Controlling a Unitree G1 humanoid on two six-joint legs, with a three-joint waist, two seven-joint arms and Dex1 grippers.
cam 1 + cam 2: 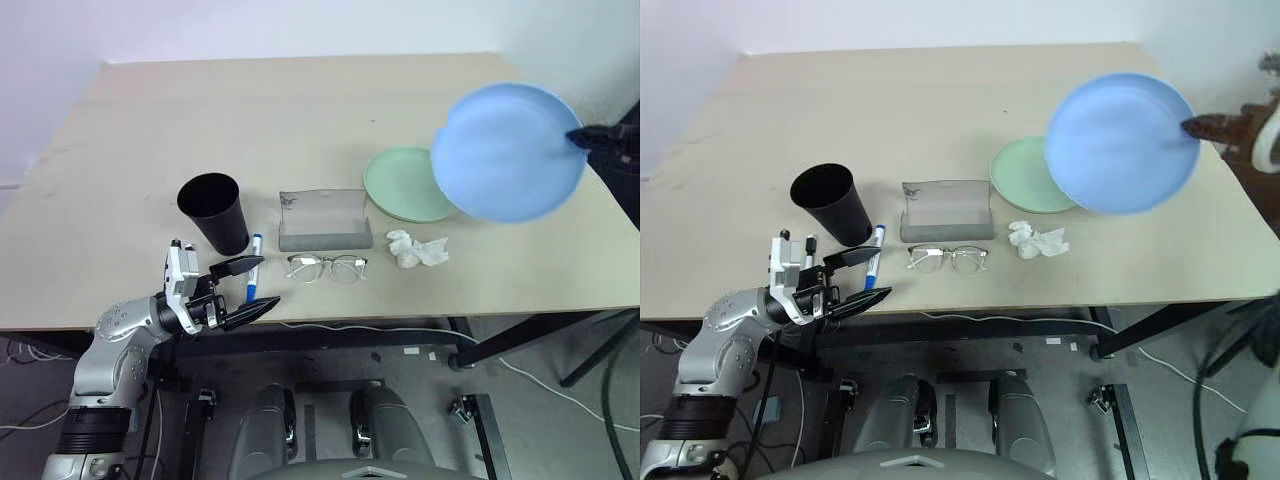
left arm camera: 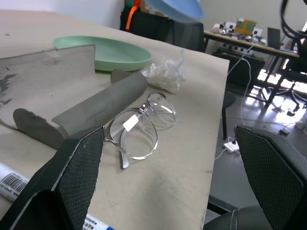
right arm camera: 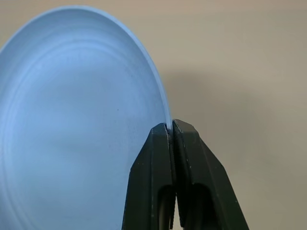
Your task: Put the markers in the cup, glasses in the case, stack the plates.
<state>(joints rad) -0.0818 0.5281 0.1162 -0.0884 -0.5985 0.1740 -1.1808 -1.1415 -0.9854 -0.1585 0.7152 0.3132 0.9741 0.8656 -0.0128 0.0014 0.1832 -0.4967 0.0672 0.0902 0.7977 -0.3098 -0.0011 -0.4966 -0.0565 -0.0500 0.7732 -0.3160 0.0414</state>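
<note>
Overhead, from the head camera, the right gripper (image 1: 578, 138) pinches the rim of the blue plate (image 1: 508, 150) and holds it in the air above the table (image 1: 300, 110), its disc overlapping the far-right edge of the green plate (image 1: 405, 185), which lies flat on the tabletop. The left gripper (image 1: 243, 290) hangs at the near table edge with its two black fingers spread wide and nothing between them. The blue-capped marker (image 1: 253, 268) lies just beside the cup (image 1: 214, 212), which stands upright near the left. The case (image 1: 323, 220) sits open at mid-table, the glasses (image 1: 327, 267) folded just in front of it, and a crumpled tissue (image 1: 417, 250) rests to the right of them, near the green plate.

At the left wrist, the spread fingers (image 2: 79, 167) frame the glasses, lying on the table against the open case's near lip. Beyond them sit the tissue and the green plate, with the blue plate's underside hanging above. A marker end lies close by one finger.

At the right wrist, the two fingers (image 3: 158, 163) are clamped together on the blue plate's rim, the plate tilted on edge against the tan tabletop behind.
</note>
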